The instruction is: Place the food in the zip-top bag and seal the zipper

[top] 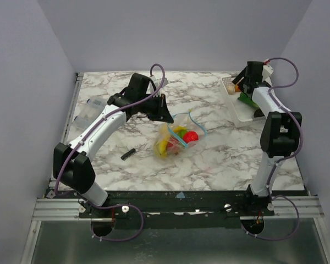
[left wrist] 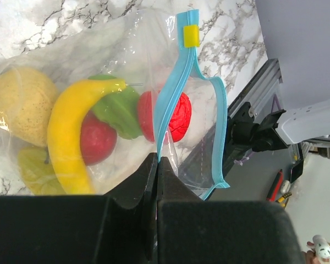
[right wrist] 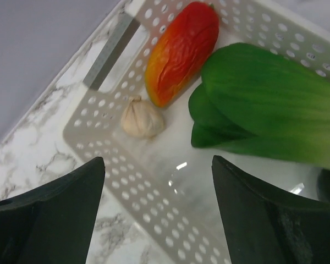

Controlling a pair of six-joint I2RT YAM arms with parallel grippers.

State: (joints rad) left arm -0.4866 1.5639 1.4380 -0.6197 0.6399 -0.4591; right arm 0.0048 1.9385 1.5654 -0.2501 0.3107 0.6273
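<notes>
The clear zip-top bag lies mid-table with its teal zipper gaping open; it holds a yellow banana, red fruits, a green piece and a yellow round fruit. My left gripper is shut on the bag's mouth edge by the zipper; it also shows in the top view. My right gripper is open and empty above the white tray, near an orange-red pepper, a garlic bulb and green leaves.
The white perforated tray sits at the back right. A small black bar lies left of the bag. A clear packet lies at the far left. Purple walls enclose the table.
</notes>
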